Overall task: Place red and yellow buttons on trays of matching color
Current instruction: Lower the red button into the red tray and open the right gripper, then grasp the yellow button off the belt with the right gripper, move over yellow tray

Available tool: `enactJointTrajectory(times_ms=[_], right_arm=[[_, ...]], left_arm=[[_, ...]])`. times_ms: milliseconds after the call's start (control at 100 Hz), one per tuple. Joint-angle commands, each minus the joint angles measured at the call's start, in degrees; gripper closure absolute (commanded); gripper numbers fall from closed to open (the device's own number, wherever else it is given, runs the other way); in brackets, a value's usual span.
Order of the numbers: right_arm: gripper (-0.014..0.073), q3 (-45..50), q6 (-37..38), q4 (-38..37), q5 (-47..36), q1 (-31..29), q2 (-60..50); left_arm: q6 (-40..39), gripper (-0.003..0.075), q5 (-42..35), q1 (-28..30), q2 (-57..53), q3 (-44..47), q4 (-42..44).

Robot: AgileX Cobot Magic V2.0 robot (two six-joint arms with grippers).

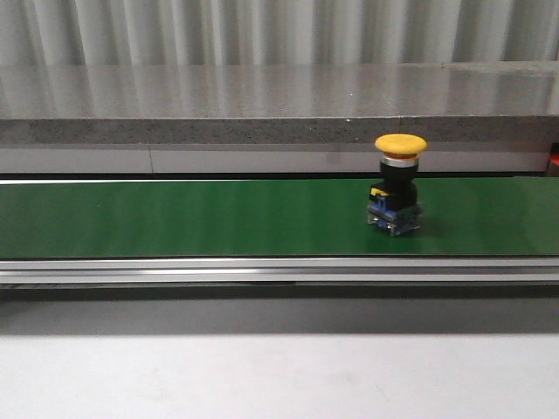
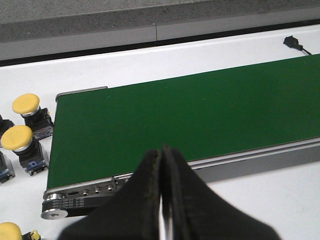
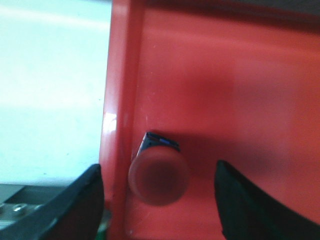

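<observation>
We see a red button (image 3: 159, 179) with a round cap standing in the red tray (image 3: 240, 90), low in the frame beside its wall; our right gripper (image 3: 159, 195) is spread wide around it, not touching. Our left gripper (image 2: 161, 200) is pressed together, empty. Farther off, a yellow button (image 1: 398, 183) stands upright on the green belt (image 1: 175, 218), right of centre.

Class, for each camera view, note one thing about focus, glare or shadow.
Front view: sharp, with pale reflections on the grey ledge behind the yellow button. Left wrist view: belt crisp, near fingers soft. Right wrist view: red button blurred; glare on the red tray rim.
</observation>
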Motion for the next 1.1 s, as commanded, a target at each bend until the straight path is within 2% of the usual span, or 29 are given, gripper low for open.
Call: enactJointTrajectory(times_ms=[0,220,750,950,1090], right_arm=[[0.0110,-1.5,1.6,1.7,-0.1,-0.5,-6.7],[0.0144,5.7,5.0,9.4,-1.2,0.0,-14.7],[0.0147,32.0,5.0,13.6,-4.4,3.3,-38.4],[0.0147,38.1,5.0,15.6,-3.2,6.0,-44.7],[0.0147,40.1,5.0,15.8,-1.9,9.9,-47.2]], left_arm=[[-0.3,0.0740,-4.3,-0.6,0.2,-1.5,-0.7],[-0.3,0.0740,-4.3,-0.6,0.2,-1.5,-0.7],[-0.3,0.0740,-4.3,-0.6,0.2,-1.5,-0.7],[-0.3,0.0740,-4.3,-0.6,0.2,-1.5,-0.7],[-0.3,0.0740,-4.3,-0.6,0.2,-1.5,-0.7]])
